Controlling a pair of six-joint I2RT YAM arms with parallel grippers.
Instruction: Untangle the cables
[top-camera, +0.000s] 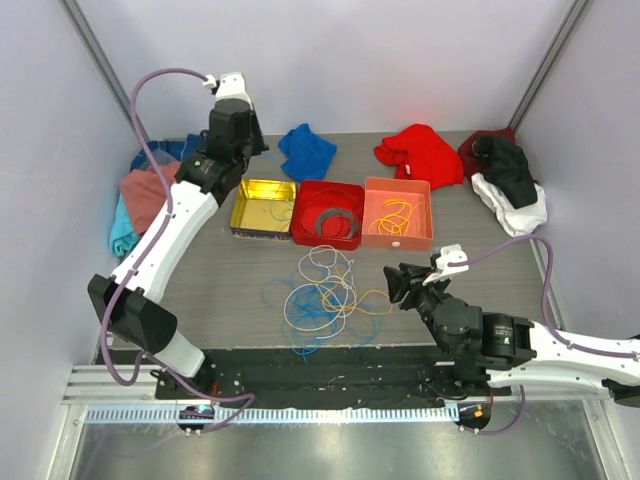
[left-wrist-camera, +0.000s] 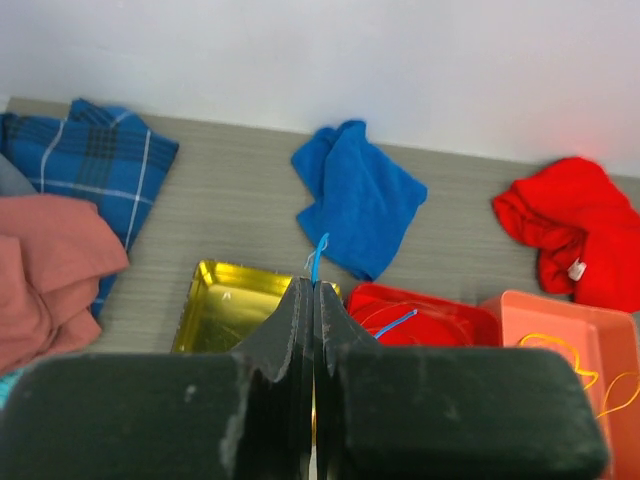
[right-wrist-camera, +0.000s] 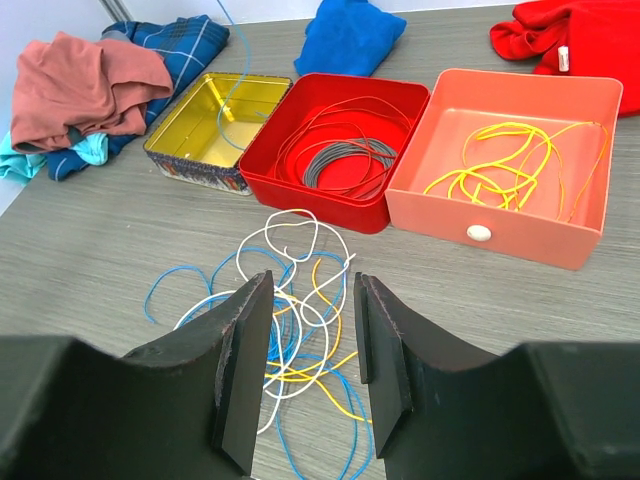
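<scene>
A loose tangle of blue, white and yellow cables (top-camera: 322, 295) lies on the table in front of the boxes; it also shows in the right wrist view (right-wrist-camera: 300, 262). My left gripper (top-camera: 245, 150) is raised over the yellow tin (top-camera: 262, 208) and is shut on a thin blue cable (left-wrist-camera: 318, 258), which hangs down into the tin (right-wrist-camera: 245, 50). My right gripper (top-camera: 400, 285) is open and empty, raised, just right of the tangle (right-wrist-camera: 314, 300). A yellow cable (right-wrist-camera: 500, 165) lies in the orange box (top-camera: 398, 235). A red cable (right-wrist-camera: 330, 115) lies in the red box (top-camera: 300, 225).
A flat grey ring (top-camera: 336, 222) lies in the red box. Cloths ring the back: blue (top-camera: 306, 150), red (top-camera: 420, 152), black and white (top-camera: 512, 185), plaid and pink (top-camera: 150, 185) at the left. Walls close in on three sides.
</scene>
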